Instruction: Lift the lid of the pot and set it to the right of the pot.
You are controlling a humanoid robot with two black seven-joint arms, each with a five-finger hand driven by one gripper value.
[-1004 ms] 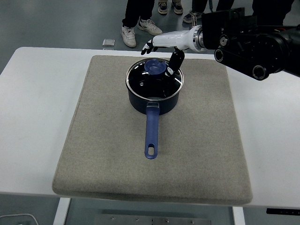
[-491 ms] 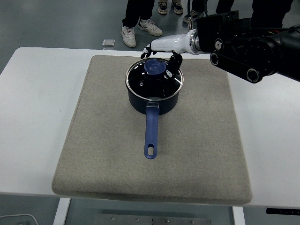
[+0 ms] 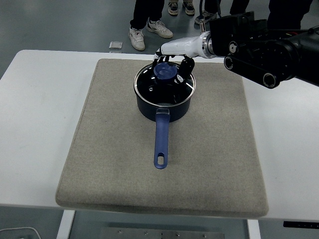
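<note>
Glass is making up the pot lid, a round see-through disc in a metal rim with a blue knob standing at its top, and it is sitting flat on the pot directly under the right hand. That pot is a dark blue saucepan with a steel rim, resting on the grey mat just below the hand and a little toward the near edge from it. Its blue handle is running straight away from the hand toward the near edge of the white table, with the hanging hole at the end farthest from the hand, so the long axis of pot and handle is lying from far to near. The right hand is reaching in over the far side of the lid, white on its back with black fingers curling down around the knob; from this view I cannot tell whether they are actually gripping it or only lying close about it. Beyond the hand, people's legs and shoes are standing on the floor.
</note>
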